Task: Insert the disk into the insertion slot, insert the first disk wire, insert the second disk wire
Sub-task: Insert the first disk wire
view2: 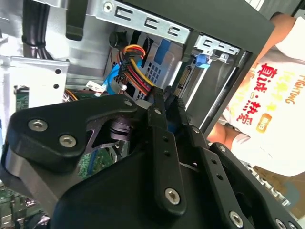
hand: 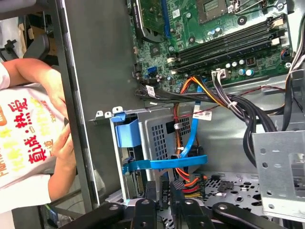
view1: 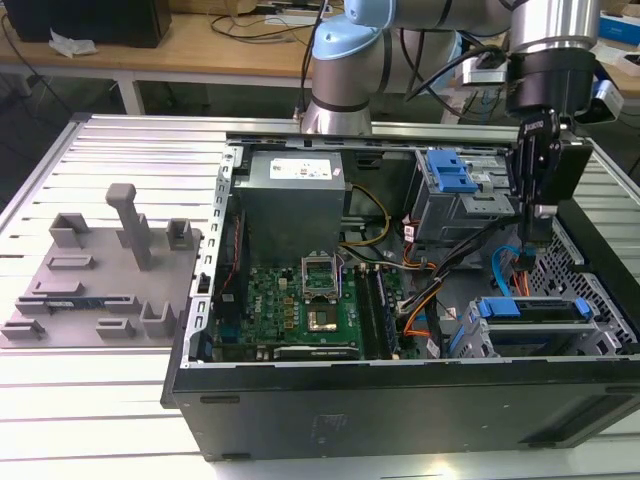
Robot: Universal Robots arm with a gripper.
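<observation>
As far as I can judge from my feeds, 1 of the 3 steps is done; the disk sits in the insertion slot at the exterior view's right, inside the open computer case, with its blue carrier level with the top of the grey perforated cage; in the first wrist view the carrier tab lies flush against the cage mouth, so I count that step finished.

The gripper hangs nose-down just behind that cage, right beside the taller cage with the blue latch; in the second wrist view its tip is right at the end of the first disk wire, where the red, orange and yellow strands run down toward the back of the disk; I cannot tell whether the tool is clenched on the plug or released, because the plug itself is hidden behind the tool.

The second disk wire curves in a loose blue loop just beside the gripper; I cannot make out its plug end, so I cannot say it is seated.

My reading is that both wire steps remain unconfirmed, with the work now at wire 1; a person in a white shirt stands close beside the case.
</observation>
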